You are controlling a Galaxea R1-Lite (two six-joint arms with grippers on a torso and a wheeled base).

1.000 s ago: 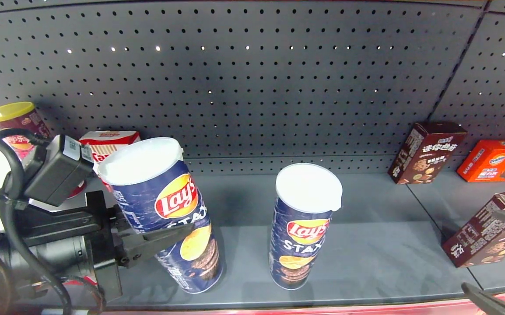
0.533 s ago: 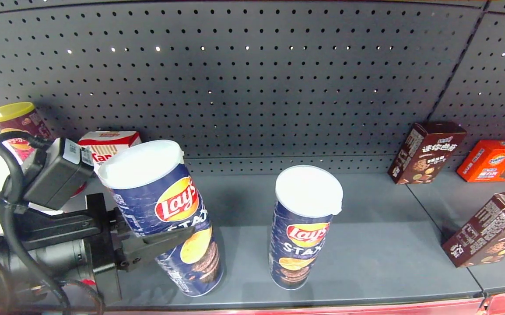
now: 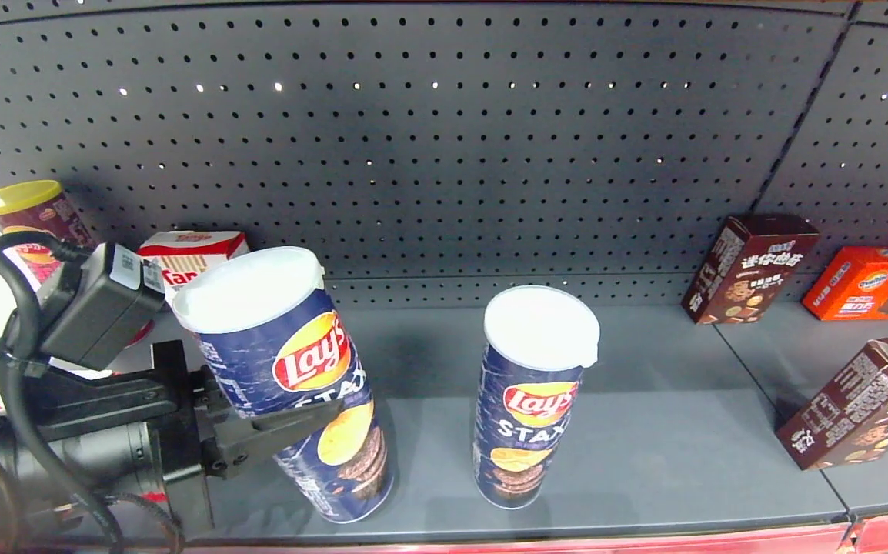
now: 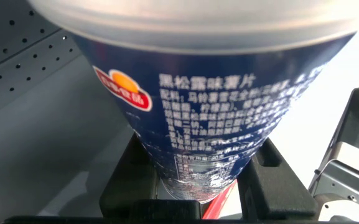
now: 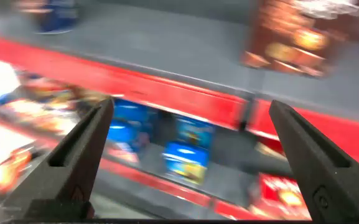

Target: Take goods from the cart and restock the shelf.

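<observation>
Chip can (image 3: 290, 362) tilted on grey shelf (image 3: 667, 454), pegboard back panel (image 3: 444, 154)

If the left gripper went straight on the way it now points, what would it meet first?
Most likely the standing can on the shelf: the left gripper, shut on the tilted can, points about toward it. Depth is unclear.

The biggest bare spot on the shelf (image 3: 667, 431) is on the right, between the standing chip can (image 3: 532, 400) and the near brown box (image 3: 852, 408) and far brown box (image 3: 748, 269). A thinner gap lies between that can and the tilted chip can (image 3: 290, 369). Far left, a red-and-white box (image 3: 190, 254) and a yellow-lidded can (image 3: 28, 211) block the way.
</observation>
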